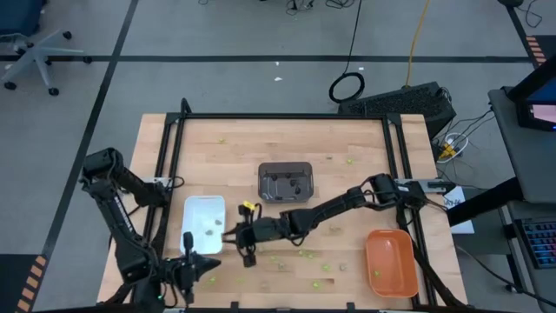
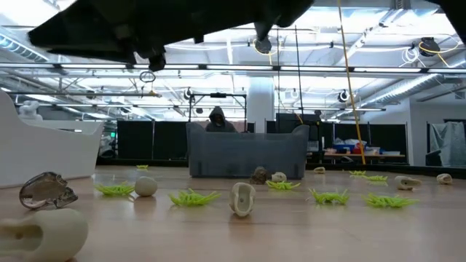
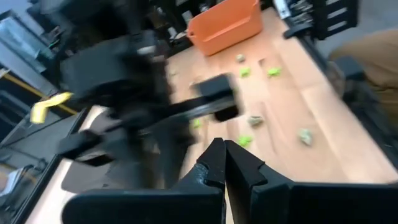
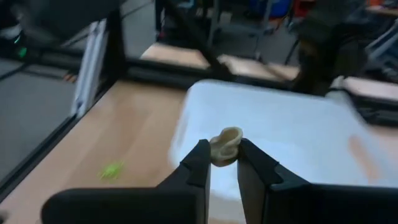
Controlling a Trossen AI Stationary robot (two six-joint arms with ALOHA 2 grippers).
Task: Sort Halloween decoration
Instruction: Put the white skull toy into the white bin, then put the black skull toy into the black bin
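Observation:
My right gripper (image 4: 224,163) reaches from the table's right side to the right edge of the white tray (image 1: 204,222) and is shut on a pale tan trinket (image 4: 225,148). In the high view this gripper (image 1: 233,233) is beside the tray. My left gripper (image 3: 224,152) is shut on nothing and hovers at the tray's near edge (image 1: 208,263). Lime-green trinkets (image 1: 304,255) lie loose on the wood near the front, and several green ones (image 2: 193,196) and tan ones (image 2: 242,198) show in the low view. My right gripper pinches the small tan trinket (image 4: 227,152) between its two fingertips. The fingers come nearly level from the table's right side. The trinket is lifted clear, in front of the white tray (image 4: 280,143).
A dark grey tray (image 1: 286,181) stands at the table's middle and an orange tray (image 1: 389,261) at the near right. Black frame rails (image 1: 169,174) run along the table's left, right and far sides. A few trinkets lie in the white tray.

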